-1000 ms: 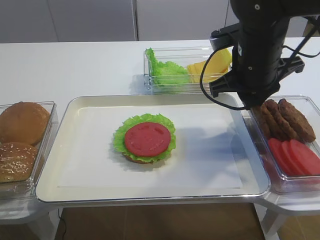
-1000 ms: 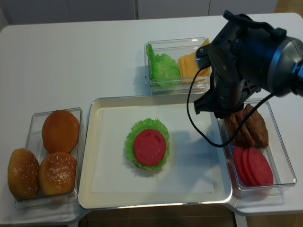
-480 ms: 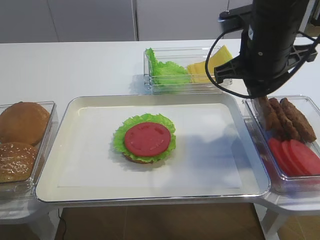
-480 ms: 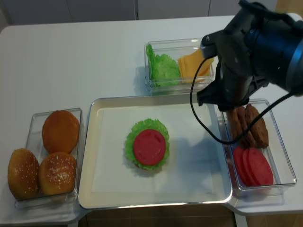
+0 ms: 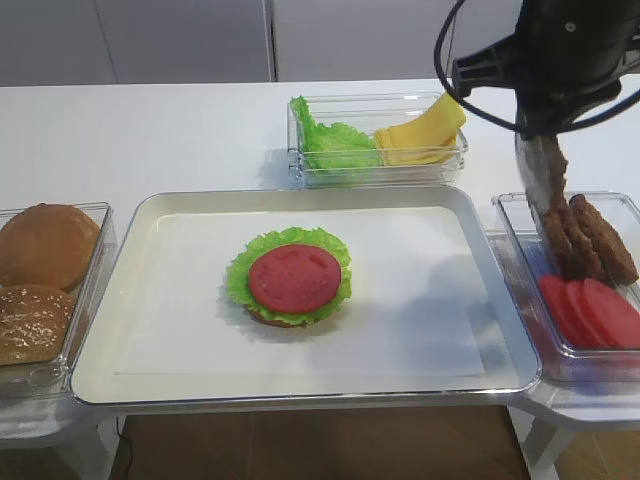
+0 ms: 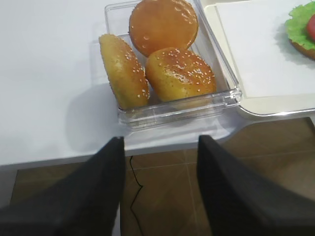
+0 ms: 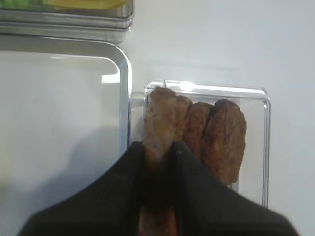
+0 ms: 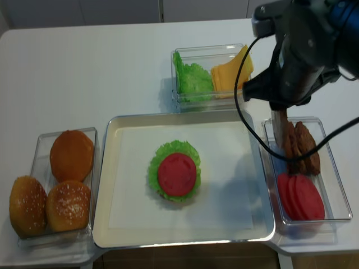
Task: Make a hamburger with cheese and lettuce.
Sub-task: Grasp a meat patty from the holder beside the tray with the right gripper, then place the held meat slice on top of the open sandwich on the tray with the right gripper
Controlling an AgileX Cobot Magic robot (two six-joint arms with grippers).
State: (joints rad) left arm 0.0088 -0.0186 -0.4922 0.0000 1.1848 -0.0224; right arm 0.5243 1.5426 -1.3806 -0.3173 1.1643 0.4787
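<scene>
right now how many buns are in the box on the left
3. In the clear box: a smooth bun at the back, a sesame bun front right, and another sesame bun front left, tipped on its side in the left wrist view.

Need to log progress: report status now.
Right hand shut on brown grilled patty, lifted above its clear bin. Left hand open, idle. Hamburger shows tomato on top. Nothing in the way.
</scene>
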